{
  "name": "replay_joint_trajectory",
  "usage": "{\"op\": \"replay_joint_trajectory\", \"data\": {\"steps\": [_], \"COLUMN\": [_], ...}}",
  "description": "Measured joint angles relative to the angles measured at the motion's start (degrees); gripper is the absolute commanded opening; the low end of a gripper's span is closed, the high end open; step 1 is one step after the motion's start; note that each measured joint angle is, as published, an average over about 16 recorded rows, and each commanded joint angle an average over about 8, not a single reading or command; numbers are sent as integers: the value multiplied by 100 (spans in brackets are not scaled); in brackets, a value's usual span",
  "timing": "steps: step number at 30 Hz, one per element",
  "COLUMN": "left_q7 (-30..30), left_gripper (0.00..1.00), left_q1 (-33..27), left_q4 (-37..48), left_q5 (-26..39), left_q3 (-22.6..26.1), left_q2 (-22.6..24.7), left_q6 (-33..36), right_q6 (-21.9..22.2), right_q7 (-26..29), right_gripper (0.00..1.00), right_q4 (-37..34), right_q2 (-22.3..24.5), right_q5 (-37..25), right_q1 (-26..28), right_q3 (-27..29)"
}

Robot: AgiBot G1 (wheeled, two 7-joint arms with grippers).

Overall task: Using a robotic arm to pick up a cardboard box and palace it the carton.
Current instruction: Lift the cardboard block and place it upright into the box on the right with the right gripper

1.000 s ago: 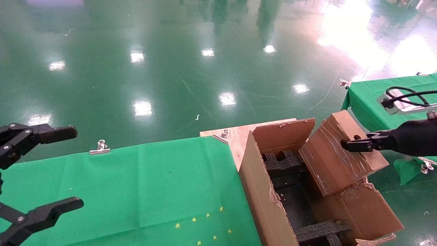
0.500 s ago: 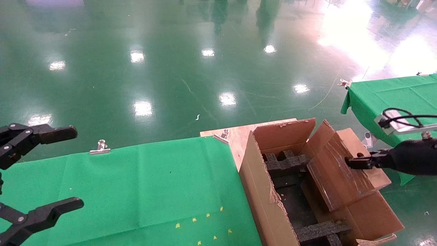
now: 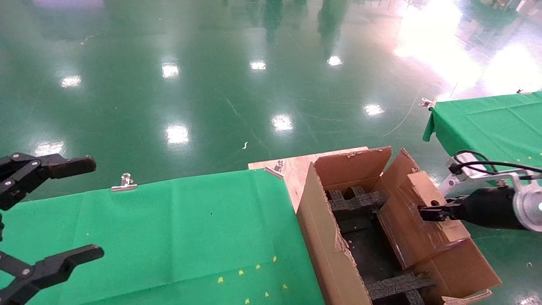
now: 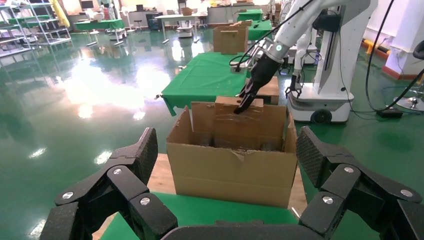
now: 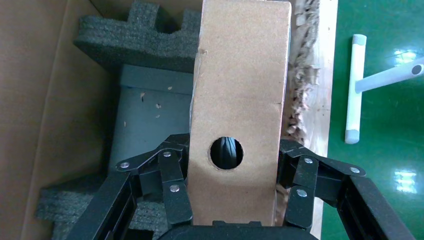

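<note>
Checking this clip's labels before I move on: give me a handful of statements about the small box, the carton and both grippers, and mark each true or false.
1. The right gripper grips the cardboard box with a finger on each side. True.
2. The cardboard box lies flat on the green cloth. False: it is tilted, partly inside the carton along its right side.
3. The left gripper holds a box. False: its fingers are spread wide and hold nothing, off to the left over the cloth.
4. Black foam dividers sit inside the carton. True.
5. The box face seen from the right wrist has a round hole. True.
</note>
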Motion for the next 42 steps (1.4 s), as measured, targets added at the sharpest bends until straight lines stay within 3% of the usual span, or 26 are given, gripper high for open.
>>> {"op": "replay_joint_trajectory", "data": {"steps": [19,37,38,42], "left_q7": [0,0,0,0], "left_gripper": [100,100,100,100], "left_q1": [0,0,0,0], "left_q4": [0,0,0,1], "left_q5": [0,-1,-1,-1], "left_q3": [0,1,1,1], "left_q2": [0,0,0,0], "left_q6": [0,0,-1,-1], "right_q6": [755,601,582,516], "right_q7": [-380,-1492,-1554,-1756], "right_gripper": [0,0,1,51], "right_q4": [-788,-2217,-2287,-2514], "right_q2": [-857,-1746,-1781,-1892], "right_q5": [549,1412,1450,1569], "right_q1": [-1107,-2017,-2052,-2164], "right_q3": [-153,187,209,284]}}
